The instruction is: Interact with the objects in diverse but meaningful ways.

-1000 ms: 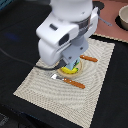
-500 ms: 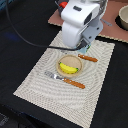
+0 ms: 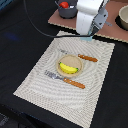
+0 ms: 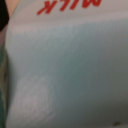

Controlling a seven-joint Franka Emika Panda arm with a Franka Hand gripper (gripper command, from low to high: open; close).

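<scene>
Poised above the striped placemat's (image 3: 65,70) far edge, end effector (image 3: 86,34) pinching pale carton (image 4: 70,70) lettered "MILK"; fingers hidden, carton barely visible from outside. On placemat: banana (image 3: 68,67) in small bowl (image 3: 69,62).

And the arm's pulled right away from the middle of the mat, swinging up toward the top of the exterior frame! The claw (image 3: 89,36), which sat over the yellow banana (image 3: 68,67) a second ago, now hangs at the mat's far edge. The banana and its little plate (image 3: 68,72) are uncovered, the knife (image 3: 87,58) fully showing.
</scene>
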